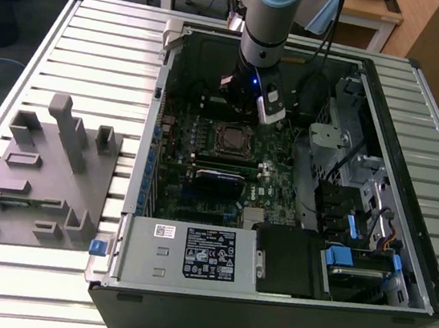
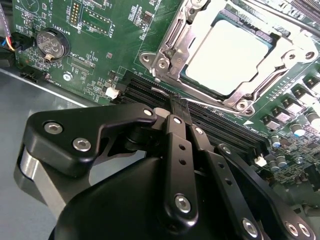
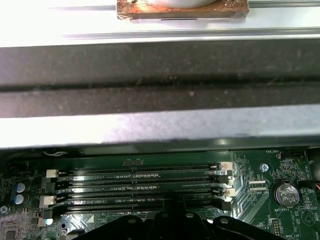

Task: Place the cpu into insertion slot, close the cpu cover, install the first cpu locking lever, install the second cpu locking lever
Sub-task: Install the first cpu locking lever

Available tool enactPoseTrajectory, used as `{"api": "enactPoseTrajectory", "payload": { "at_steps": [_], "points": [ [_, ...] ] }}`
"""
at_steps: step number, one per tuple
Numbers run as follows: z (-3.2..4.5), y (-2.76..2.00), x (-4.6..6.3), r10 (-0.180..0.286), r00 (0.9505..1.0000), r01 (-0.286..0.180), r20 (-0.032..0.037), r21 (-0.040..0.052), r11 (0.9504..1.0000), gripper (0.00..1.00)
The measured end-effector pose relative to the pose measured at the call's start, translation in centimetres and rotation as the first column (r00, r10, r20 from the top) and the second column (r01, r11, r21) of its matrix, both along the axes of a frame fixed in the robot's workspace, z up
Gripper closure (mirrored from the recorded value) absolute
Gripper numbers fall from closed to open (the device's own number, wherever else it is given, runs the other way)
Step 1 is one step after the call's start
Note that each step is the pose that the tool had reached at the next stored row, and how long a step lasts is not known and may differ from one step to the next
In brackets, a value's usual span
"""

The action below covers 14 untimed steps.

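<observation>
The cpu (image 2: 227,55) sits flat in the insertion slot (image 1: 229,137), its pale metal top showing through the window of the cpu cover (image 2: 292,47). The cover is down over the chip, framing it on all sides in the second wrist view. Along the socket edge nearest the arm lies a thin bright rod, by the look of it a locking lever (image 2: 215,104). Its long axis runs along that edge, parallel to the black memory slots (image 2: 240,132) right beside it. Whether it is hooked home cannot be told from here.

Now the pincer (image 2: 179,102): the two black fingers are drawn together to a narrow point with nothing visibly between them. The tip sits above the memory slots, just at the rod's hooked end. So the chip lies straight ahead of the fingertips, across that rod, and the rod lies crosswise to the fingers. That crossing is the relation any lever work here turns on.

The first wrist view looks the other way along the green circuit board (image 2: 100,50), over the same memory slots. In the exterior view the arm reaches down into the open computer case (image 1: 280,318), just behind the socket, and the case lies on the slatted worktop (image 1: 97,51).
</observation>
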State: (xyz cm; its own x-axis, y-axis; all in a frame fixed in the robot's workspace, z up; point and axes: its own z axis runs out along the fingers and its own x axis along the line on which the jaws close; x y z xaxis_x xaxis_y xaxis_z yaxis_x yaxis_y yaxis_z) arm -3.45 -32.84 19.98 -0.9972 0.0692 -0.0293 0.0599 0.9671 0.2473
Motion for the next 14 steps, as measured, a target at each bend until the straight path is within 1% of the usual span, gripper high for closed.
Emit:
{"api": "enactPoseTrajectory", "payload": {
  "at_steps": [14],
  "points": [
    [-0.09, 0.03, 0.24, 0.000, 1.0000, 0.000, -0.0001, -0.0003, 1.0000, 0.90]
  ]
}}
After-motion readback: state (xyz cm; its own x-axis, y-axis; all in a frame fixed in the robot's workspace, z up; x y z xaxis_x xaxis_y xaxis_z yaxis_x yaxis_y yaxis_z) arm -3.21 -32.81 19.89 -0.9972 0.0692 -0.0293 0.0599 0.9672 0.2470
